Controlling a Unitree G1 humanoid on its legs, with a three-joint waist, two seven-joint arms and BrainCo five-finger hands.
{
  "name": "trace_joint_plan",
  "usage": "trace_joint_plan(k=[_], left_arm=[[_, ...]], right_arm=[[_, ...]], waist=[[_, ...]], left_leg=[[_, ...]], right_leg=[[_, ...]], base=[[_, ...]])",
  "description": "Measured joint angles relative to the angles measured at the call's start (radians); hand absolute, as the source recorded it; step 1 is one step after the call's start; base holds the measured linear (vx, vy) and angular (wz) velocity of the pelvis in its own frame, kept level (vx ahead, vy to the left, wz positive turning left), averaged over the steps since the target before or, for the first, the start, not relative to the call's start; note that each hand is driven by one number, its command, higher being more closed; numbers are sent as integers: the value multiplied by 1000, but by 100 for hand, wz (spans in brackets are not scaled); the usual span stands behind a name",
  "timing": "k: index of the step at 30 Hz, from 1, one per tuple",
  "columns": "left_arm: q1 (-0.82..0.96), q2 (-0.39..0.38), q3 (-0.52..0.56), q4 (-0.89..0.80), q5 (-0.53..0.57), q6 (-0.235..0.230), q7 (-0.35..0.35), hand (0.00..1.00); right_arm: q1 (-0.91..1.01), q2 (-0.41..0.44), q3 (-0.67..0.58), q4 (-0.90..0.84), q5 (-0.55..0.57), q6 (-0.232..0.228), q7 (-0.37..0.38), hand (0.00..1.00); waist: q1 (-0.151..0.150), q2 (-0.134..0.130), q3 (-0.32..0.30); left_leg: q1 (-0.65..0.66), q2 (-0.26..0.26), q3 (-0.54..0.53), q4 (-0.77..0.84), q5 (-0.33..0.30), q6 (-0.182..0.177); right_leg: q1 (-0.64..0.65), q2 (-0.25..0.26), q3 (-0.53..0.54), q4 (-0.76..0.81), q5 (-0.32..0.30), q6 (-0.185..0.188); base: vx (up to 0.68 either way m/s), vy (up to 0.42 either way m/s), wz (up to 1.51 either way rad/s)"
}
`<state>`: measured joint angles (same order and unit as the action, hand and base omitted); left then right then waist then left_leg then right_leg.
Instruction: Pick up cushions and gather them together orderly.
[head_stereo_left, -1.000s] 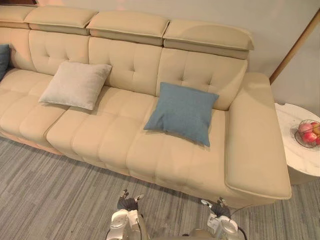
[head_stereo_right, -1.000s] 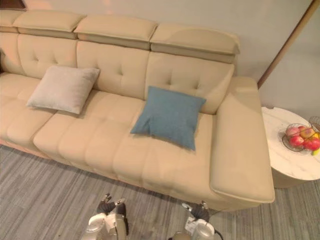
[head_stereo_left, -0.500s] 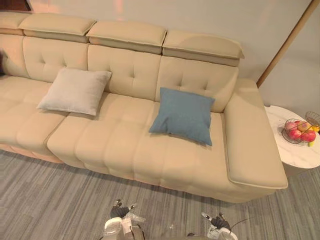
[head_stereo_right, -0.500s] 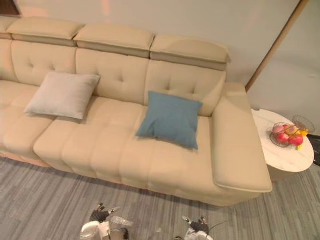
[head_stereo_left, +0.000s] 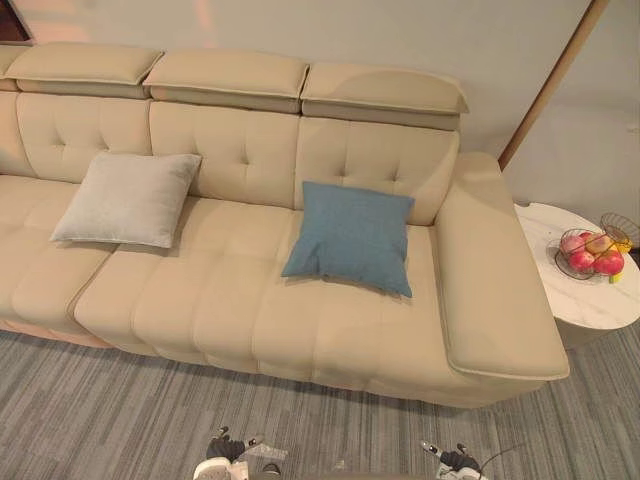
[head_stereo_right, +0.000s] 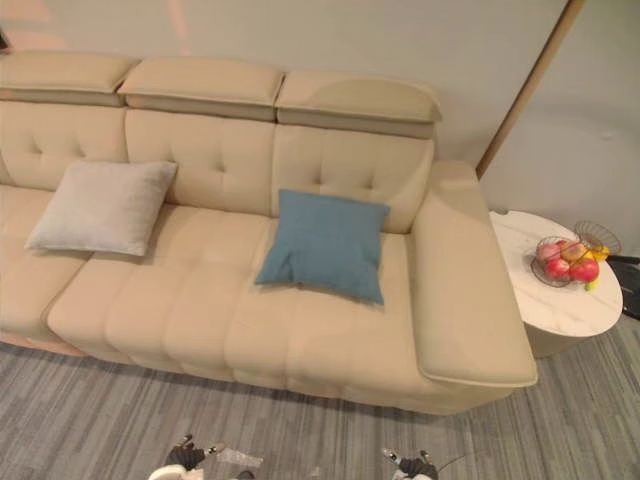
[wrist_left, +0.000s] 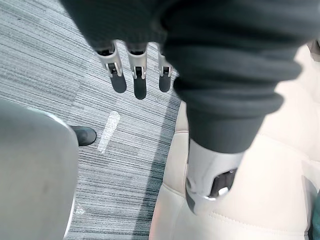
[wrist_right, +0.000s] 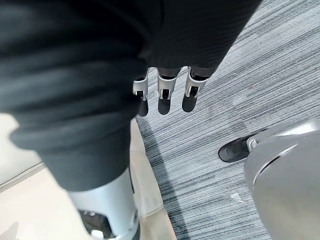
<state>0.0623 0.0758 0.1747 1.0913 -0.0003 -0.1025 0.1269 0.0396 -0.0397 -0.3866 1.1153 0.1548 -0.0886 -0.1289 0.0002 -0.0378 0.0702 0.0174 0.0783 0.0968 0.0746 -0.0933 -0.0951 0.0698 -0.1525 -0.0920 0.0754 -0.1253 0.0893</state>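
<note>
Beige sofa (head_stereo_left: 250, 300) carries grey cushion (head_stereo_left: 125, 200) and blue cushion (head_stereo_left: 350, 238), well apart. Your left hand (wrist_left: 138, 67) and right hand (wrist_right: 165, 92) hang slack, empty; step closer, then reach.

I get bright, even light on the sofa (head_stereo_left: 250, 300), falling from above by the look of the shadows. The headrests (head_stereo_left: 225, 72) lay soft bands of shade on the backrest, and the blue cushion (head_stereo_left: 350, 237) has a thin soft shadow along its lower edge. Two faint patches glow on the wall (head_stereo_left: 400, 30). The table (head_stereo_left: 560, 290) top shines pale, no hard glare
</note>
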Motion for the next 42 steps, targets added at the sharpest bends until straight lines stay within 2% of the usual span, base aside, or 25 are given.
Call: trace_joint_plan(k=[6,9,14,19,22,25,26,27,29,31,36,37,38,39,40,41,42], left_arm=[[-3,2,-7,0,0,0,0,0],[-2,4,-21,-1,0,0,1,0],[-10,8,-56,-1,1,0,2,0],[-13,6,-57,0,17,2,1,0],[-25,6,-57,0,22,3,-1,0],[-23,1,-52,1,29,3,-3,0],[-14,-6,-43,1,35,3,-3,0],[-7,-15,-37,1,38,3,-4,0],[-3,-19,-36,0,39,2,-6,0],[-15,-15,-36,-6,39,2,-14,0],[-27,-40,-37,-76,41,1,-23,0],[-34,-50,-37,-85,44,1,-23,0],[-46,-53,-40,-88,47,1,-23,0],[-54,-57,-49,-88,48,1,-23,0],[-54,-60,-59,-95,47,1,-24,0],[-55,-60,-67,-98,47,3,-23,0],[-56,-61,-83,-98,46,4,-24,0]], right_arm=[[2,0,-2,0,0,0,0,0],[2,0,-2,-1,-5,6,1,0],[-1,-5,1,-3,-33,23,1,0],[-17,-14,1,-7,-35,29,1,0],[-6,-23,0,-8,-35,29,1,0],[0,-19,1,-42,-36,28,0,0],[-1,-18,2,-56,-36,27,0,0],[2,-19,5,-70,-37,28,0,0],[1,-13,8,-80,-38,29,0,0],[12,7,10,-81,-38,31,1,0],[28,45,47,-159,-39,39,2,0],[26,46,50,-167,-39,39,1,0],[21,45,57,-173,-39,39,1,0],[20,48,64,-186,-40,39,2,0],[16,48,82,-200,-42,39,1,0],[7,49,99,-206,-49,38,2,0],[6,46,108,-205,-60,37,1,0]], waist=[[-2,2,-2],[-2,4,-2],[-8,15,-9],[-12,18,-11],[-17,20,-10],[-13,29,1],[-13,37,3],[-14,57,5],[-20,77,7],[-33,66,10],[-50,54,15],[-51,51,18],[-50,52,22],[-48,57,25],[-42,61,28],[-38,54,31],[-44,54,31]], left_leg=[[-14,-3,-10,15,-14,1],[-20,-7,-12,13,-14,1],[-18,-6,-2,1,-15,-1],[5,14,14,15,-24,-2],[12,34,35,99,-70,-1],[21,46,28,211,-125,14],[30,49,31,237,-145,12],[44,62,43,245,-172,1],[73,75,100,238,-205,-12],[88,71,166,225,-208,-16],[91,85,308,244,-261,-29],[96,87,338,245,-267,-28],[107,103,376,242,-276,-30],[108,117,404,243,-277,-30],[122,128,456,242,-273,-35],[128,130,505,242,-268,-43],[138,129,530,239,-264,-49]], right_leg=[[-6,-1,3,7,-2,-2],[-18,-1,33,20,-23,-7],[-66,22,183,79,-79,-17],[-100,59,323,126,-79,-17],[-100,87,413,155,-81,-19],[-111,126,571,182,-79,-16],[-121,140,632,184,-71,-3],[-128,161,684,179,-61,14],[-147,188,754,178,-49,35],[-176,199,809,181,-27,67],[-246,247,933,167,38,100],[-254,258,934,160,63,104],[-272,269,888,153,100,97],[-291,270,796,144,132,80],[-339,248,586,162,146,21],[-390,193,335,236,115,-30],[-422,132,168,297,83,-76]], base=[[15,8,3],[4,1,2],[21,-10,-9],[56,-38,-56],[47,-12,-66],[25,35,-129],[-4,55,-175],[-6,85,-172],[-12,99,-136],[-59,97,-106],[-90,29,-97],[-94,-26,-95],[-85,-35,-96],[-33,-47,-110],[-7,-72,-121],[-17,-80,-118],[-33,-85,-93]])
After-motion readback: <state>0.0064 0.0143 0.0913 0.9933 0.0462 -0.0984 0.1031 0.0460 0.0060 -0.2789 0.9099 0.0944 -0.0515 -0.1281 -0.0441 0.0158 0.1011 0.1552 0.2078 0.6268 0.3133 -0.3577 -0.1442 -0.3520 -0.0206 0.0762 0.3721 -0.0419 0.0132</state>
